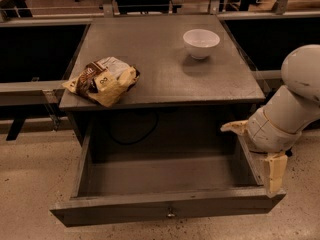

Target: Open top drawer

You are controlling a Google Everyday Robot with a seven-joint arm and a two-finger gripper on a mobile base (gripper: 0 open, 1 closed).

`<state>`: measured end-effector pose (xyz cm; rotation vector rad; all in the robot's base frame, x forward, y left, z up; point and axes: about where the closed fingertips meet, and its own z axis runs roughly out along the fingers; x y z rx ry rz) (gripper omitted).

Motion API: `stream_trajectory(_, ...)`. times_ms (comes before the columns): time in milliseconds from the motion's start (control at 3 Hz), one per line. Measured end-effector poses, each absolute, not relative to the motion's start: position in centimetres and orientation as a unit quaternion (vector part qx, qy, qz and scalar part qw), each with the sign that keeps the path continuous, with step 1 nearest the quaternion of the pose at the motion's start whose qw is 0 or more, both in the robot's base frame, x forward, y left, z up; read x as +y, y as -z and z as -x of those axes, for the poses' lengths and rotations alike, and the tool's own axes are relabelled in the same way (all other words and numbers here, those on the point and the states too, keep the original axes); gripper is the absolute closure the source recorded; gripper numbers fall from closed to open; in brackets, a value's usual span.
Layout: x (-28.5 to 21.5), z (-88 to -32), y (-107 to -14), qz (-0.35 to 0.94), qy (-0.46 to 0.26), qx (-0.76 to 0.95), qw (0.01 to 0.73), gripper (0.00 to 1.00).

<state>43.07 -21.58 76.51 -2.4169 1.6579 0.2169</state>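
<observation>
Dark grey wooden top drawer point(150, 210): matt painted front, edges scuffed paler; small round metal knob point(171, 214) with a dull sheen. Dark grey square worktop point(150, 54): the same matt finish, faintly streaked. White round bowl point(201, 43) near the right rear corner: smooth, glossy, ceramic-looking. Crumpled yellow-and-brown snack bag point(102, 79) at the left front corner: creased, shiny film. Cream two-finger gripper point(253, 155) below the right front corner, fingers point(274, 170) spread apart: matt, rubbery-looking. White rounded arm shell point(300, 79): smooth satin plastic. Beige floor point(30, 174): speckled, rough.
</observation>
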Motion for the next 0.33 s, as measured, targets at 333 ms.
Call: stream_trajectory(333, -21.55, -43.20, -76.68, 0.818, -0.072, 0.561, 0.103, 0.00)
